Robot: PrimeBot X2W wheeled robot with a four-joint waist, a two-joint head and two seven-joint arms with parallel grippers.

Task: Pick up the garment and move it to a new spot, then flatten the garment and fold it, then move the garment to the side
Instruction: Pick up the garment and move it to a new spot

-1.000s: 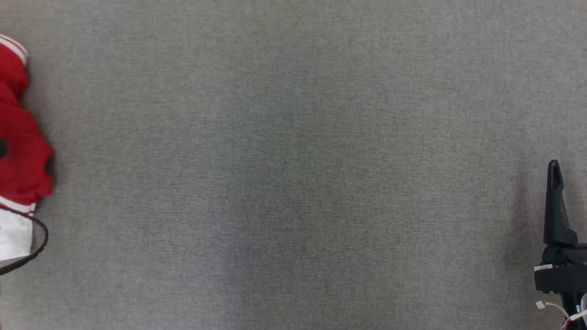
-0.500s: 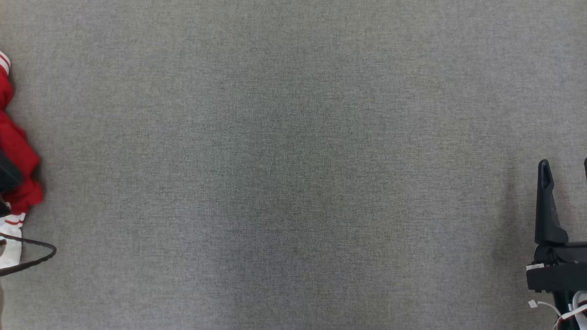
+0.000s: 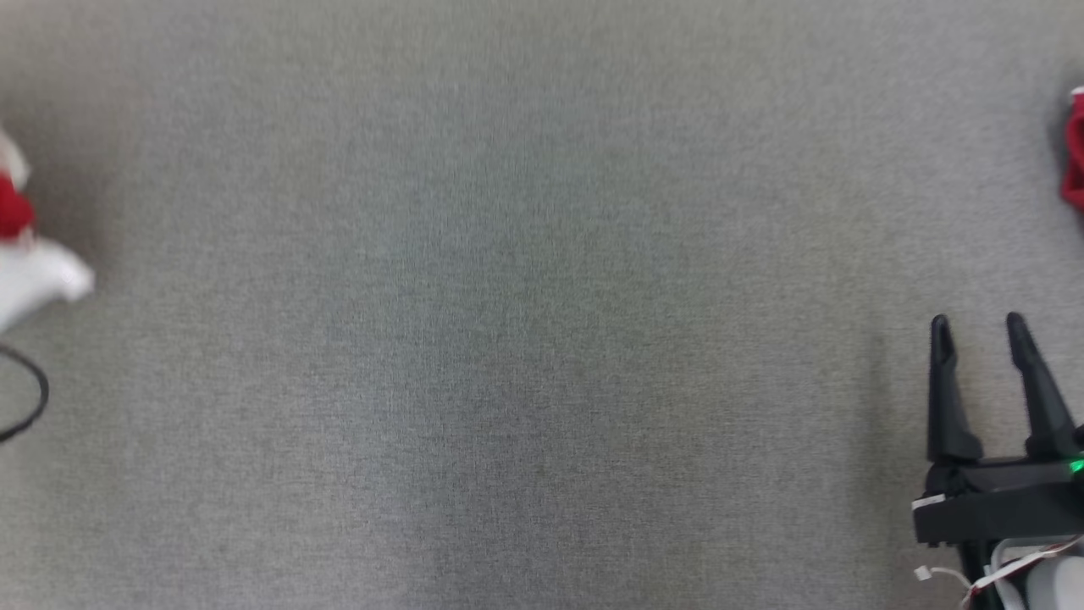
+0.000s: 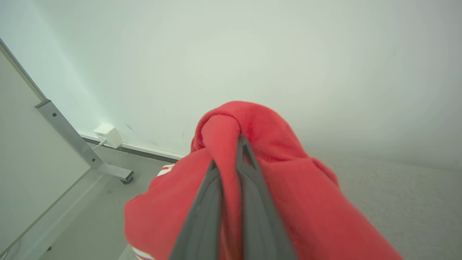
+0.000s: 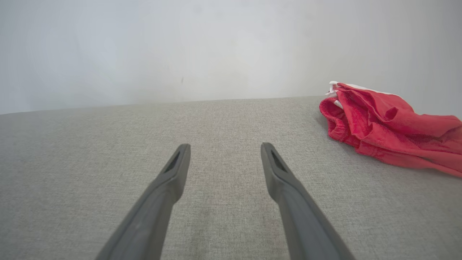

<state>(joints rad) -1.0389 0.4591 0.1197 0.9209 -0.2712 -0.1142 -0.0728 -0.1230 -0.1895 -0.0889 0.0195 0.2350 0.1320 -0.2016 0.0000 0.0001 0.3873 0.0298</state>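
We show the left gripper [image 4: 228,153] clenched on a fold of the garment [image 4: 306,187] near the left edge of the bench [image 3: 542,339], right gripper [image 5: 224,146] spread empty; so narrow a pinch may slip as we lift.

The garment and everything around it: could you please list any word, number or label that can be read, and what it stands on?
None can be read.
The garment, gripped by the shut left end effector: plain red folds, no lettering facing the camera.
The other red garment: no print visible.
White tag on the right end effector: too small to read.
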